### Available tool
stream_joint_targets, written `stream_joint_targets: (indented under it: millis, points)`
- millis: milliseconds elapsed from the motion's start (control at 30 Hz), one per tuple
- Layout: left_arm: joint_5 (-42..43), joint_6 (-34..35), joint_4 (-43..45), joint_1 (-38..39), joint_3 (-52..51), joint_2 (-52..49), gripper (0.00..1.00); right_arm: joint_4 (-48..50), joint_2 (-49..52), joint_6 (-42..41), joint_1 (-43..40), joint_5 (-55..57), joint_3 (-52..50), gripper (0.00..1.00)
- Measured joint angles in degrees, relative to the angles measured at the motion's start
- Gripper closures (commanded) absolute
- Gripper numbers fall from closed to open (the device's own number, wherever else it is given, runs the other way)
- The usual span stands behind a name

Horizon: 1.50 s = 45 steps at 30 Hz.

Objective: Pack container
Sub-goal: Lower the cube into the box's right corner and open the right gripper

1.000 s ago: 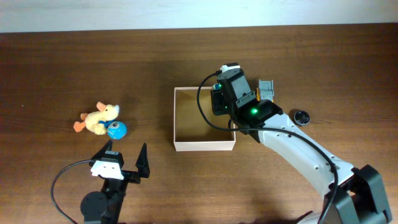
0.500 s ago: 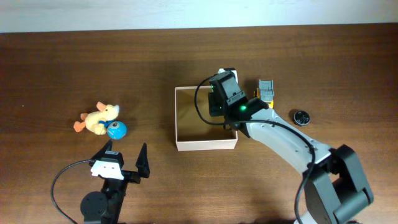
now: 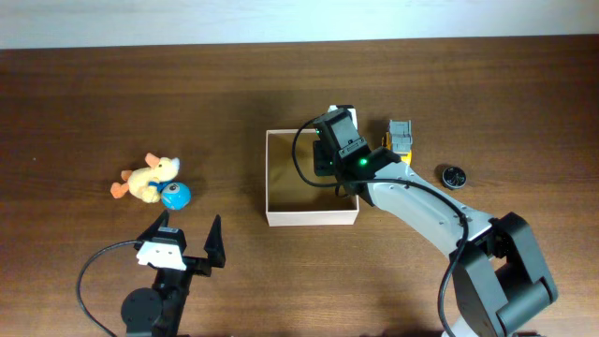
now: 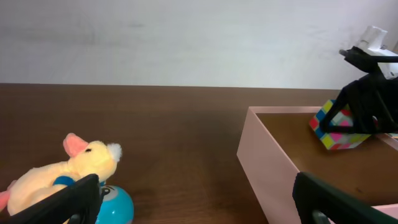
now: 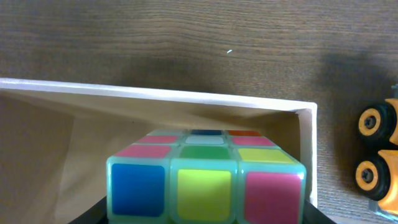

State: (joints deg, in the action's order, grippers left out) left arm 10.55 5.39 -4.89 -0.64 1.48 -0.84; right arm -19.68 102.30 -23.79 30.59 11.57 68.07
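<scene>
The container [image 3: 281,178] is a shallow square box with white walls and a tan inside, at mid-table. My right gripper [image 3: 335,157] hangs over its right half, shut on a multicoloured puzzle cube [image 5: 205,180]. The cube sits just inside the container's far right corner [image 5: 298,115] and is hidden under the wrist from overhead. In the left wrist view the cube [image 4: 339,127] shows at about the height of the container's rim. My left gripper [image 3: 187,251] is open and empty near the front left edge, in front of a yellow plush duck [image 3: 148,178] and a blue ball [image 3: 175,196].
A grey and yellow toy truck [image 3: 401,139] stands just right of the container; its wheels show in the right wrist view [image 5: 379,155]. A small black round object [image 3: 454,176] lies further right. The duck [image 4: 68,174] and ball [image 4: 115,208] lie close before my left gripper [image 4: 199,202].
My right gripper has moved a little left and down with the cube, over the container's right side. The container has shifted slightly right. The left arm has not moved.
</scene>
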Motion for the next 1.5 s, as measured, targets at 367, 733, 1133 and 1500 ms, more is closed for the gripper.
stream_joint_targets:
  millis: [367, 733, 1133, 1500]
  points:
    - [0.0, 0.0, 0.0, 0.0, 0.0, 0.0, 0.01, 0.1, 0.0, 0.0, 0.0, 0.0, 0.0, 0.36]
    - [0.0, 0.0, 0.0, 0.0, 0.0, 0.0, 0.01, 0.8, 0.0, 4.7, 1.2, -6.6, 0.4, 0.44]
    - [0.0, 0.0, 0.0, 0.0, 0.0, 0.0, 0.01, 4.3, 0.4, 8.2, 4.8, -11.0, 0.8, 0.68]
    - [0.0, 0.0, 0.0, 0.0, 0.0, 0.0, 0.01, 10.3, 7.2, 9.4, 4.8, -11.0, 0.9, 0.67]
